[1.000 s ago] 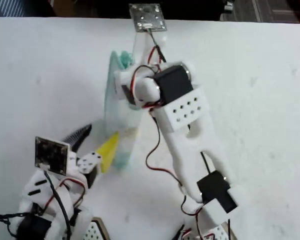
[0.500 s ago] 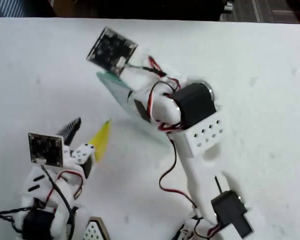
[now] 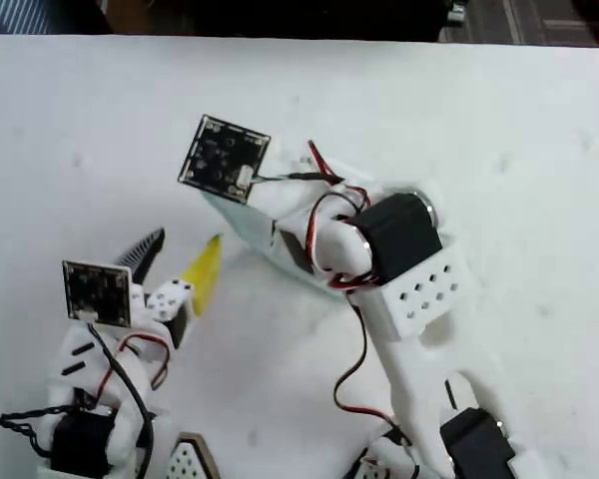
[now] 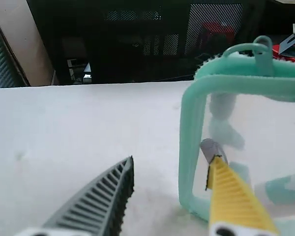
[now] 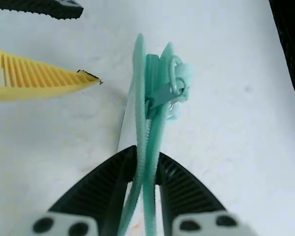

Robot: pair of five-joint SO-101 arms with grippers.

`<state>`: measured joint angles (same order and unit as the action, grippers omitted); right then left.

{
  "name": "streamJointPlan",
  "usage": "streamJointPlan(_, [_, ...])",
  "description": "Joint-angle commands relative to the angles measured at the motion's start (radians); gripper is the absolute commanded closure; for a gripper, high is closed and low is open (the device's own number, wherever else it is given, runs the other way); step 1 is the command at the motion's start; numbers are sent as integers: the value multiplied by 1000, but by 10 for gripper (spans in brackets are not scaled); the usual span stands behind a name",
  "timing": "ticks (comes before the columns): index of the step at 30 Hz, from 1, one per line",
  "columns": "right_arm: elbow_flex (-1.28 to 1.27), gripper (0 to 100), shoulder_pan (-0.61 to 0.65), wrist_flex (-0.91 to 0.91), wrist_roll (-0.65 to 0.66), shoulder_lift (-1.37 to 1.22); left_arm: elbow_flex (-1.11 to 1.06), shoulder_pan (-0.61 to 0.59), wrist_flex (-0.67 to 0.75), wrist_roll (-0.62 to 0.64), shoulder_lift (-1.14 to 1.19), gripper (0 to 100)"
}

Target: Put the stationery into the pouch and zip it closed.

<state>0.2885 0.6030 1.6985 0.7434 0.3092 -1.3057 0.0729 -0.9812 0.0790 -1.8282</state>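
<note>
Right gripper (image 5: 143, 156) is clenched on the pouch (image 5: 152, 98) — black fingers (image 5: 103, 191) pinch its teal zipper edge from both sides, and the ring pull (image 5: 177, 81) sits just past the fingertips. From above, the pouch is near the middle of the table (image 3: 499, 120), tucked under the right arm's wrist, with a wide stretch of white tabletop between it and the far edge. Left gripper (image 3: 188, 241) lies low beside it, jaws spread wide and holding nothing. Its yellow finger (image 4: 231, 196) is a short way off the pouch's side — not touching, with bare table between. The grey finger (image 4: 103, 201) points out over open table.
</note>
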Motion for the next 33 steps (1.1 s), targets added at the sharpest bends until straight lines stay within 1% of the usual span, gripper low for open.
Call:
streamJointPlan(1, [-2, 981, -10, 13, 12, 18, 6, -7, 25, 3, -1, 769])
streamJointPlan(9, [-2, 981, -13, 13, 15, 18, 6, -7, 25, 3, -1, 778])
streamJointPlan(10, [-2, 981, -13, 15, 34, 18, 6, -7, 25, 3, -1, 778])
streamJointPlan(14, [-51, 981, -13, 19, 178, 38, 6, -13, 25, 3, -1, 778])
streamJointPlan(18, [-129, 981, -15, 19, 304, 93, 6, -73, 34, 6, -1, 778])
streamJointPlan(21, [-158, 981, -8, 19, 408, 134, 6, -94, 55, 9, -1, 778])
streamJointPlan(28, [-252, 981, -13, 19, 677, 252, 6, -189, 91, 11, -1, 778])
streamJointPlan(33, [-393, 981, -13, 19, 816, 374, 2, -193, 101, 11, -1, 778])
